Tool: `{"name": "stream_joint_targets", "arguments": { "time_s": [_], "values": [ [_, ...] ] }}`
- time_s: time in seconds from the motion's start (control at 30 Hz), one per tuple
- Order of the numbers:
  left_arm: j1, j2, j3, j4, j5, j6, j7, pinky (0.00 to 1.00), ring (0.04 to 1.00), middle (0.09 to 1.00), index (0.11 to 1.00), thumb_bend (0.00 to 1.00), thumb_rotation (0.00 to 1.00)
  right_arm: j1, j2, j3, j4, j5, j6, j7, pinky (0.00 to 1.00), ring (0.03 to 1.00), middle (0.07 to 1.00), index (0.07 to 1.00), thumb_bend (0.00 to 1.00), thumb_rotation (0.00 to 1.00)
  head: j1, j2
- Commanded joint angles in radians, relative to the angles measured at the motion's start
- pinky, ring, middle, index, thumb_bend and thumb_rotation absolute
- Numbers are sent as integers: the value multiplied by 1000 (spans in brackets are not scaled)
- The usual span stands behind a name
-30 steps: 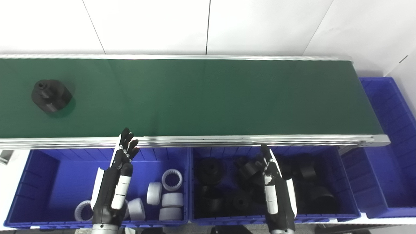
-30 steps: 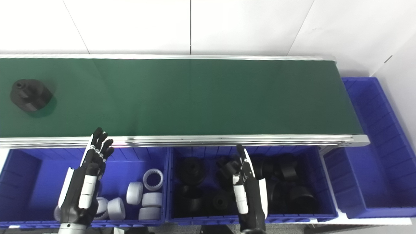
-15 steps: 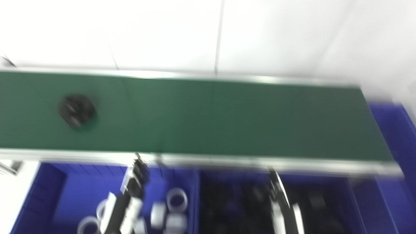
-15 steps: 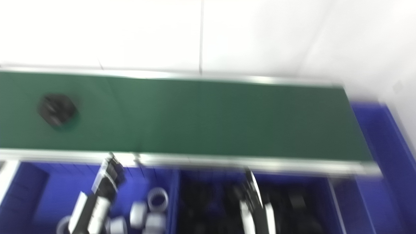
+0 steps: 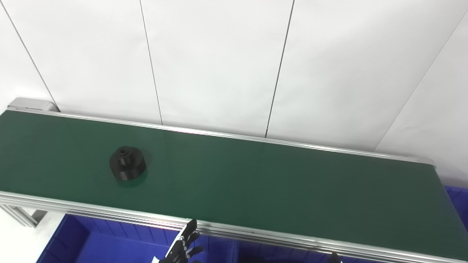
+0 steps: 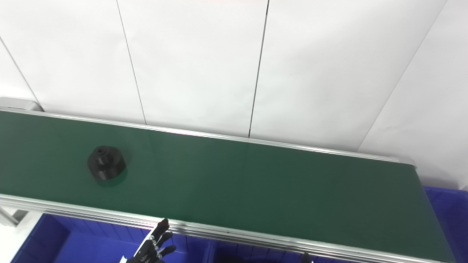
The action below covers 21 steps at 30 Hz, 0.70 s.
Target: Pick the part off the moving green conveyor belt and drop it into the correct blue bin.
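Observation:
A black round part point(image 5: 127, 168) with a raised hub stands on the green conveyor belt point(image 5: 256, 175), in its left half; it also shows in the right eye view point(image 6: 106, 167). Only the fingertips of my left hand point(image 5: 182, 246) show at the bottom edge. They are spread, hold nothing, and are below the belt's near rail, right of the part. Of my right hand point(image 5: 333, 258) only a dark tip shows at the bottom edge. The blue bin point(image 5: 95, 241) under the near rail is mostly out of frame.
The belt's silver near rail point(image 5: 109, 212) runs between the hands and the part. Another blue bin point(image 5: 457, 195) peeks in past the belt's right end. White wall panels stand behind the belt.
The whole picture has shifted: the camera has tilted up, so the bins and hands have dropped nearly out of view. The part is further right along the belt, closer to my left hand.

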Motion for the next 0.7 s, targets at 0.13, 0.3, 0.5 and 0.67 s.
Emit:
{"name": "stream_joint_targets", "arguments": {
  "time_s": [0.13, 0.3, 0.5, 0.67],
  "values": [
    [0, -6, -2, -21, -19, -29, -1, 828, 935, 961, 946, 493, 702, 1, 12, -10, -16, -9, -58, 14, 1000, 1000, 1000, 1000, 754, 1000, 7, 4],
    [-7, -21, -5, -3, 4, -43, 13, 800, 917, 951, 934, 465, 703, -4, 2, -19, -11, 12, -58, 33, 1000, 1000, 1000, 1000, 738, 1000, 61, -3],
    [-17, -51, -11, 22, 31, -46, 33, 712, 872, 922, 884, 420, 616, -14, -5, -49, 6, 48, -58, 68, 1000, 1000, 1000, 1000, 726, 1000, 124, -29],
    [-11, -67, -19, 3, 49, -2, 43, 720, 876, 916, 870, 393, 566, -23, -3, -71, 17, 53, -58, 78, 1000, 1000, 1000, 1000, 738, 1000, 129, -32]
  ]
}}
